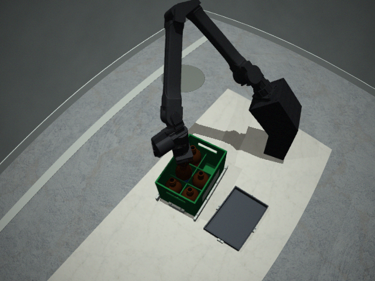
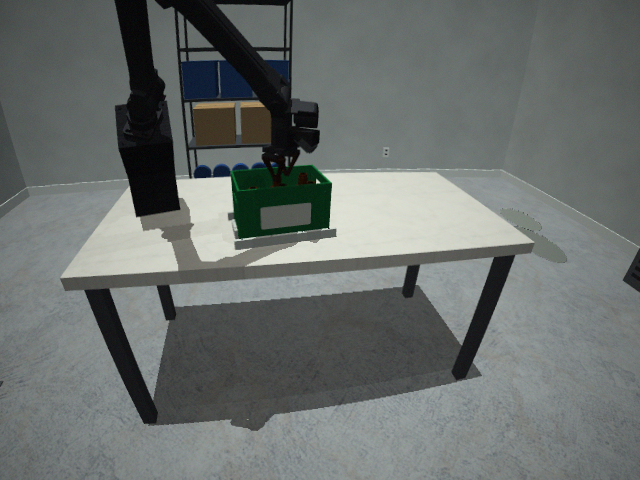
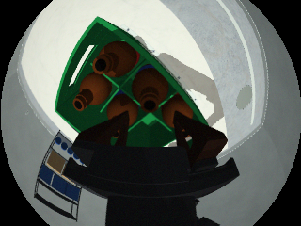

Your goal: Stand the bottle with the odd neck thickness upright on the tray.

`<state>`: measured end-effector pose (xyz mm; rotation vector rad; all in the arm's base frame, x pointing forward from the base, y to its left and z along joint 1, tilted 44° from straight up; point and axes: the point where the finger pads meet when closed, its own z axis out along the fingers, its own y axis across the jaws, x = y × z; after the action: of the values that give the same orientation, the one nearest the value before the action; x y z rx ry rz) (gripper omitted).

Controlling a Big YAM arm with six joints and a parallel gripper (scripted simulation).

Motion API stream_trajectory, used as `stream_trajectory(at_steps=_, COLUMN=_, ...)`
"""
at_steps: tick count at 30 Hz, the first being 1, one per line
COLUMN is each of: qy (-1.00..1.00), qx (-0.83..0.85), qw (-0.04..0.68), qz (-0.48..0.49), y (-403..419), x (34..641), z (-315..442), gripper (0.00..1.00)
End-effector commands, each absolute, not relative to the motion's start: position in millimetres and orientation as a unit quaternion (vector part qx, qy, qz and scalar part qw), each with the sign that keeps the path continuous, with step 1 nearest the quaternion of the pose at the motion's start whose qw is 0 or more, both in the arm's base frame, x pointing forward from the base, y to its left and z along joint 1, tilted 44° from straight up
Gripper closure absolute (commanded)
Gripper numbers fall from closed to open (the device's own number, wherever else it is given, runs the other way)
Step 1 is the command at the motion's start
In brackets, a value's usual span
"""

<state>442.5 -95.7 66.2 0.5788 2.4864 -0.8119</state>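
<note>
Above the green crate (image 1: pixel 172 193): gripper (image 1: pixel 183 163), fingers parted and empty; brown bottle (image 1: pixel 183 171) directly beneath, long axis upright, tray (image 1: pixel 211 220) at four o'clock.

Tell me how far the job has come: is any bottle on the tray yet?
Not yet. The tray holds no bottle, and the five bottles stand in the crate, so nothing is delivered. In hand: the gripper hangs over the crate with its fingers open and holding nothing, above a middle bottle. Left to do: grip the odd-necked bottle, lift it out and stand it upright on the tray.
</note>
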Motion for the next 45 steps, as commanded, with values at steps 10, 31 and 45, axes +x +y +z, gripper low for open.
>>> stream_trajectory(at_steps=10, qy=0.898, qx=0.219, qw=0.256, qz=-0.284, y=-65, x=448, z=110, gripper=0.39)
stream_trajectory(at_steps=31, qy=0.899, qx=0.218, qw=0.253, qz=-0.285, y=-59, x=444, z=112, gripper=1.0)
stream_trajectory(at_steps=45, qy=0.899, qx=0.218, qw=0.253, qz=-0.285, y=-59, x=444, z=112, gripper=1.0)
